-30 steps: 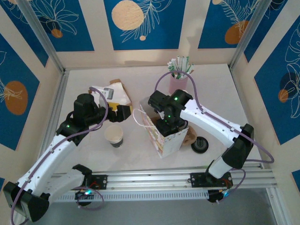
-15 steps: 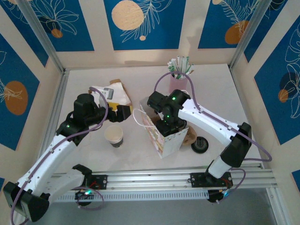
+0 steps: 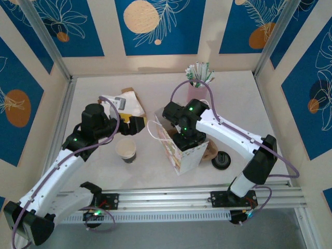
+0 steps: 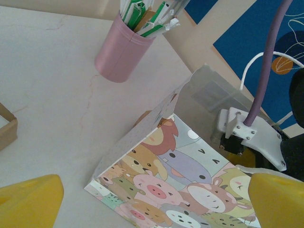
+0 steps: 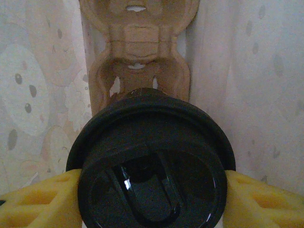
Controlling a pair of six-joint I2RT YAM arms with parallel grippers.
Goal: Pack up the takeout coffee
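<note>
Two yellow fingers (image 5: 38,202) of your right gripper (image 5: 152,190) are pressing against opposite sides of the takeout coffee (image 5: 152,161), so the gripper is clamping the cup just below its round black lid, at a middling width. The cup is hanging inside the cartoon-printed bag (image 5: 28,95), over a brown moulded cup carrier (image 5: 137,52) that is lying at the bag's bottom; you cannot tell whether cup and carrier are touching. Seen from above, the right wrist is dipping into the bag's open mouth, and its white arm is running from the bag toward the near right corner of the table (image 3: 244,98). Your left gripper (image 3: 136,125) is hovering just beside the bag's left wall with its jaws standing wide apart, facing the printed animals. A lidless cup (image 3: 126,149) is standing left of the bag, on the near side of the left gripper. A loose black lid (image 3: 221,159) is lying to the bag's right. A pink holder (image 4: 121,52) full of wrapped straws is standing behind the bag, well apart from it. A brown-and-white paper packet (image 3: 123,104) is lying behind and to the left of the bag.
</note>
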